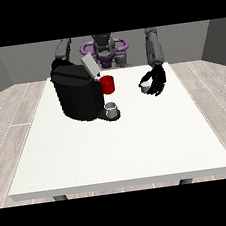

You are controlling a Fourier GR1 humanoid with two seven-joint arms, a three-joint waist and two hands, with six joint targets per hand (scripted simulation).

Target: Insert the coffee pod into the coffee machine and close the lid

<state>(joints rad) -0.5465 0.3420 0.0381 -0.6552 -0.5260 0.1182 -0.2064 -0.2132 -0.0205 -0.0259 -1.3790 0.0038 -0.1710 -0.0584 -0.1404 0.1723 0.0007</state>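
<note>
A black coffee machine (77, 95) stands on the white table (120, 149) at the left, its grey lid (90, 66) tilted up and open. A small grey cup (112, 108) sits on the machine's tray in front. A red pod holder is attached to the machine's right side. The hand at the view's right (156, 80) hangs a little above the table with its fingers spread open beside a small pale coffee pod (145, 87). The other hand is hidden behind the machine; only its arm (63, 50) shows at the upper left.
The robot's torso (104, 49) stands behind the table's far edge. Wooden floor surrounds the table. The table's front edge (124, 183) lies near the camera.
</note>
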